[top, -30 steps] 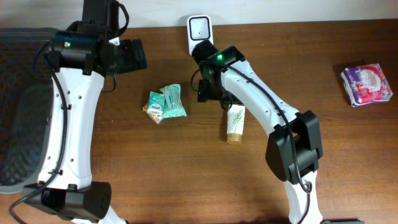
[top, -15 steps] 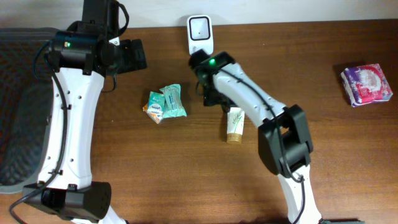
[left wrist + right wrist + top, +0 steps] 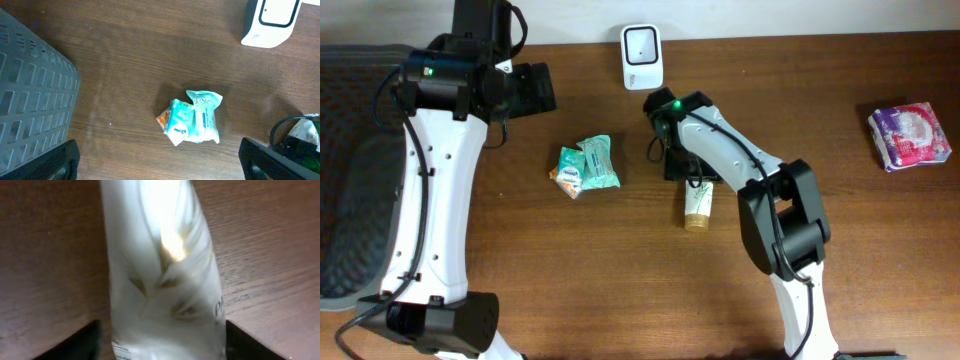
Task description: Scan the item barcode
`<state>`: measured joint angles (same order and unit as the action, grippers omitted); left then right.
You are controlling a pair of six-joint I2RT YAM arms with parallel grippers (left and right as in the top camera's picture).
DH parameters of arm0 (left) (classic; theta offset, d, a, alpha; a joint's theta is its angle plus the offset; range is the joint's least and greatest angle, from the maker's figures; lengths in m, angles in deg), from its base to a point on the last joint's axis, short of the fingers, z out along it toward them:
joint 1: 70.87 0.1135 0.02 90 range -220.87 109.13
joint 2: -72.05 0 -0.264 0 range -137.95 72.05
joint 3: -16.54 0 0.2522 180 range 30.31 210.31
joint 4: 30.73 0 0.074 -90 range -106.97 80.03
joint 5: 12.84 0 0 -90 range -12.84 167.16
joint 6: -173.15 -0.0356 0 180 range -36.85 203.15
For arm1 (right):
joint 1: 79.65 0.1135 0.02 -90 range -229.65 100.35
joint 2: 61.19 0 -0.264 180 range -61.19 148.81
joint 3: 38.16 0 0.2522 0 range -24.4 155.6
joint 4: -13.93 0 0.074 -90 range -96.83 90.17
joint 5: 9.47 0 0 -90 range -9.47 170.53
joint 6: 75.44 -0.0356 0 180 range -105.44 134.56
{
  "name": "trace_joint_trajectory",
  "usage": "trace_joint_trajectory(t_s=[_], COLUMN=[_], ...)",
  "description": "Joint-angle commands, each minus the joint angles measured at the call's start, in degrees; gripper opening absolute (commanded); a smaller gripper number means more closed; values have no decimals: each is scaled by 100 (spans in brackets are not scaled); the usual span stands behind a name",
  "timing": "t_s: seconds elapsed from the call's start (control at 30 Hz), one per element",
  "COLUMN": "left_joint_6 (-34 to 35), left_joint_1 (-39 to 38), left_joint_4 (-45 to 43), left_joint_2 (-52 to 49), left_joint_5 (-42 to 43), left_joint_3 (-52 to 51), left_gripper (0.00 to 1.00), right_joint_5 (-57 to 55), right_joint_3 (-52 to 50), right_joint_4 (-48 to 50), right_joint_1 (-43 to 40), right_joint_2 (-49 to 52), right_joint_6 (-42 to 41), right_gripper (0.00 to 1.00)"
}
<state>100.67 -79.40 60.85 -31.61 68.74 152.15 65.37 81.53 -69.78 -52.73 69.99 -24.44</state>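
A cream tube [image 3: 698, 205] with a gold cap lies on the wooden table. The white barcode scanner [image 3: 642, 44] stands at the back edge. My right gripper [image 3: 686, 172] is down over the tube's upper end. In the right wrist view the tube [image 3: 165, 270] fills the space between the two dark fingers [image 3: 82, 342]. The right finger is at the tube's edge, and a sliver of gap shows on the left; the right gripper [image 3: 162, 342] is still open. My left gripper [image 3: 545, 88] hovers wide open at the back left, with nothing between its fingers [image 3: 55, 162].
Teal tissue packets [image 3: 588, 167] lie left of the tube and show below the left gripper [image 3: 192, 122]. A pink pack [image 3: 909, 135] sits at the far right. A grey basket [image 3: 350, 170] takes up the left edge.
My right arm has swung from beside the scanner down onto the tube, and its jaws have narrowed around it. The left arm has not moved.
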Motion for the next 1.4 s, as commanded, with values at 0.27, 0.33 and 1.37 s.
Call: trace_joint_trajectory(t_s=[0.27, 0.33, 1.37], left_joint_6=[-68, -68, -68], left_joint_1=[9, 9, 9], left_joint_4=[-11, -11, -11], left_joint_2=[15, 15, 17], left_joint_5=[-42, -42, -42], left_joint_3=[55, 55, 55], left_gripper=[99, 99, 99], right_joint_5=[-358, -291, 4566], right_joint_3=[-50, -50, 393], right_joint_4=[81, 81, -1517], right_joint_1=[190, 188, -2566], right_joint_2=[46, 46, -352], right_joint_6=[-13, 109, 3884], right_gripper=[37, 4, 84])
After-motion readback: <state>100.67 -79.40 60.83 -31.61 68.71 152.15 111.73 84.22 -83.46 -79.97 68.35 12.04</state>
